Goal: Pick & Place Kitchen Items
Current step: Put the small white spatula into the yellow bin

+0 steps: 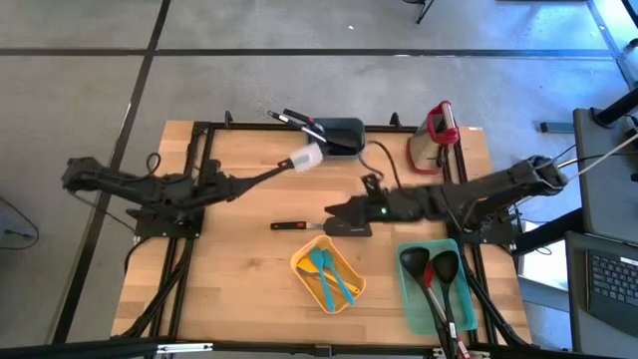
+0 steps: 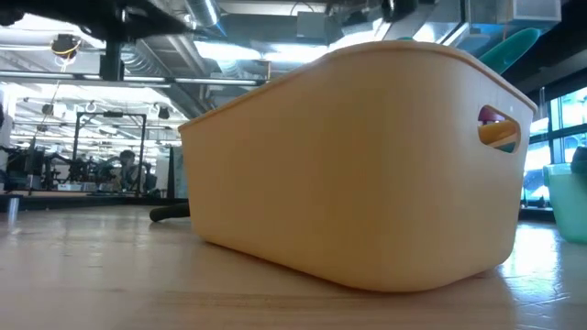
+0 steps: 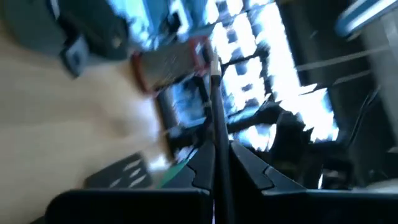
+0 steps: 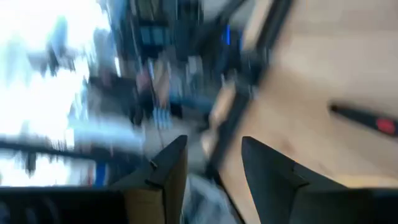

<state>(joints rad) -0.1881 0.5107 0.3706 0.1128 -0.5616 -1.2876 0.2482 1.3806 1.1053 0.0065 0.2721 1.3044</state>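
Observation:
My left gripper (image 1: 229,186) stands over the table's left half, shut on a spatula whose white head (image 1: 306,158) points toward the far edge. My right gripper (image 1: 337,216) hangs open over mid-table with nothing between its fingers (image 4: 214,165). A black turner with a red-trimmed handle (image 1: 291,226) lies flat on the wood, its head partly under that gripper. Teal spatulas (image 1: 325,269) lie in the yellow bin (image 1: 351,289). Black ladles (image 1: 427,264) lie in the teal bin (image 1: 409,299). My left gripper pinches the spatula's thin dark handle (image 3: 216,134) between its two fingers (image 3: 198,169), near the handle's free end. The fingers come level from the table's left, and the handle runs on in line with them. The white head stands out well beyond the fingertips.
A dark grey container (image 1: 342,135) with utensils sticking out sits at the far edge, and a red-framed item (image 1: 439,125) at the far right. In the low view the yellow bin (image 2: 367,156) fills most of the sight, with the teal bin (image 2: 569,197) to its right.

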